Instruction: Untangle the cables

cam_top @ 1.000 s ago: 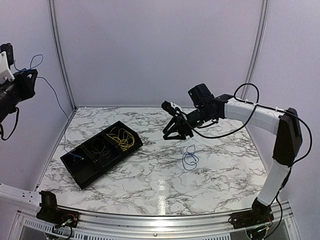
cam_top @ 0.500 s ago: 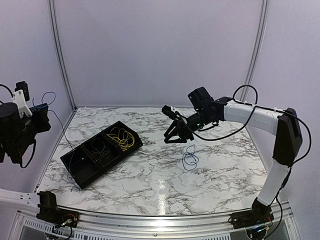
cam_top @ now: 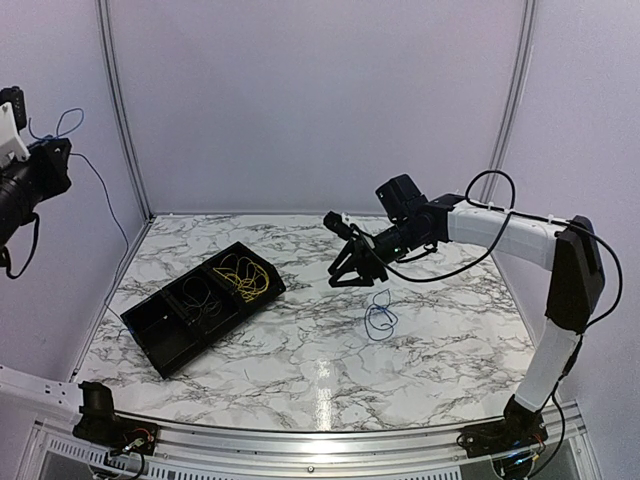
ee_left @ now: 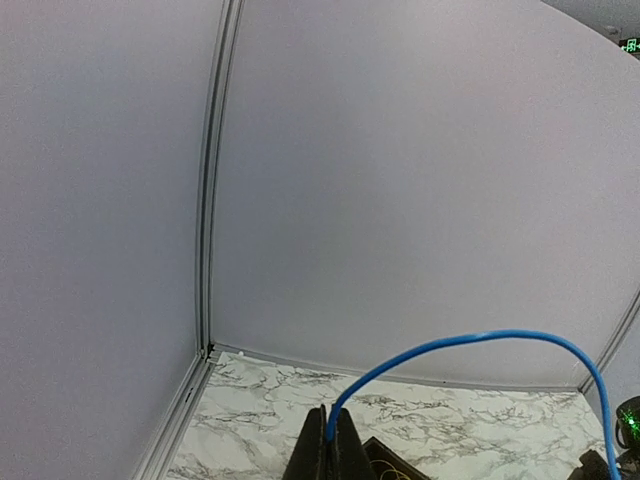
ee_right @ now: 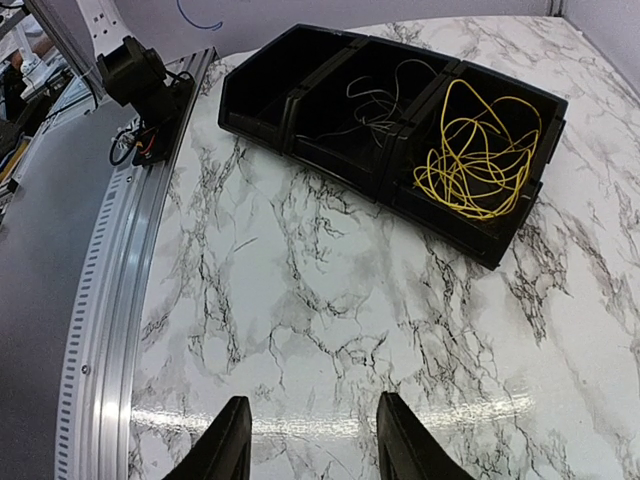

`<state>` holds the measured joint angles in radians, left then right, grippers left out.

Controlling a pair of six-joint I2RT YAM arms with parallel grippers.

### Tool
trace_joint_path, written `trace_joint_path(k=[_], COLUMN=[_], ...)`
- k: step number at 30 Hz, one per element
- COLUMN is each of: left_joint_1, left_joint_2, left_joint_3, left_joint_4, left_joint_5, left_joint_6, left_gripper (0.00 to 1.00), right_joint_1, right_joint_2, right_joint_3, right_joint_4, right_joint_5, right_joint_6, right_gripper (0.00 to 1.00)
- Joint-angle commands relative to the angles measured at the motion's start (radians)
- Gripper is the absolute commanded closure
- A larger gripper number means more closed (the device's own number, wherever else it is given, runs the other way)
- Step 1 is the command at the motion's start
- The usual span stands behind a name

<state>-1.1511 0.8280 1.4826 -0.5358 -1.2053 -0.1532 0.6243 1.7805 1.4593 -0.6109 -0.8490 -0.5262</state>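
Left gripper [ee_left: 328,440] on blue cable [ee_left: 478,334], roughly horizontal

The left gripper [ee_left: 328,425] is cropped by the wrist view's bottom edge; the blue cable [ee_left: 480,336] runs off the right edge.

Soft, even light filled the booth, and the lilac walls looked flat and bright. On the marble table [cam_top: 440,330], right of the black tray [cam_top: 150,335] and nearer the arm bases, a pale streak of glare ran toward the rail [cam_top: 320,440]. Shadows were faint, though the tray's compartments were dark. In the right wrist view a glare band crossed the marble below the tray, and the rail left of it bowed with lens distortion. The left wrist view, with only a sliver of the tray at its bottom edge, darkened in the corner up and right of it.
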Motion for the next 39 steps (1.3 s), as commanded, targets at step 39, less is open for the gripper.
trace_joint_path(k=[39], left_joint_1=[0.017], left_joint_2=[-0.064], left_joint_3=[-0.588], left_joint_4=[-0.595], left_joint_5=[0.241], left_joint_6=[-1.022], left_gripper=[1.00], right_joint_1=[0.001], right_joint_2=[-0.029], right_joint_3=[-0.062], right_joint_4=[0.005], right_joint_5=[0.006], right_joint_6=[-0.005], right_gripper=[0.57])
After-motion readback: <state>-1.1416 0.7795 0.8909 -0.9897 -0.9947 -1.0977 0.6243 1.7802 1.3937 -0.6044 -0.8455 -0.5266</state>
